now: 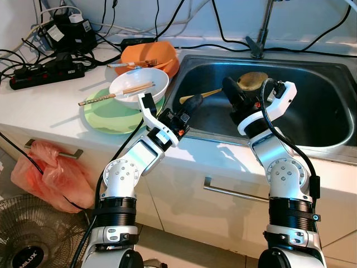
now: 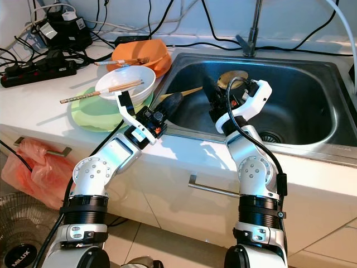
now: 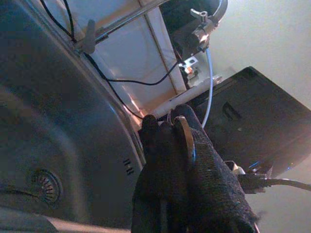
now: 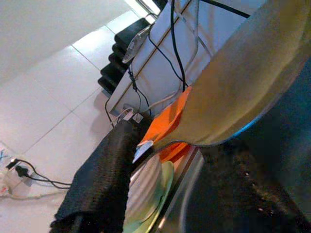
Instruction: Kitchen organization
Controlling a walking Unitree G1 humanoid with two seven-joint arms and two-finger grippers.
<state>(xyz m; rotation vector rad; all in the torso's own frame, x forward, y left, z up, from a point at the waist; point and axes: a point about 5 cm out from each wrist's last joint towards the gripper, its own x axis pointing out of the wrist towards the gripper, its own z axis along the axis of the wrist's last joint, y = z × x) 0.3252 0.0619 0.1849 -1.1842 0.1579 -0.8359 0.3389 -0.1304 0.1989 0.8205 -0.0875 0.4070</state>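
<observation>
A wooden spoon [image 1: 252,81] is held up over the left part of the steel sink [image 1: 329,111], with its handle [image 1: 209,93] pointing toward the counter. My left gripper [image 1: 191,104] reaches over the sink's left rim; its fingers [image 3: 165,160] are shut on the handle's end. My right gripper [image 1: 235,94] is above the basin at the spoon's bowl [image 4: 233,92]. The spoon's neck sits between its two fingers [image 4: 102,184], which are open.
On the counter to the left, a white bowl [image 1: 139,85] with chopsticks [image 1: 114,95] stands on a green plate [image 1: 106,118]. An orange dish [image 1: 150,56] with cutlery is behind it. Power strips and cables [image 1: 47,72] lie at the far left. The tap [image 1: 259,33] rises behind the sink.
</observation>
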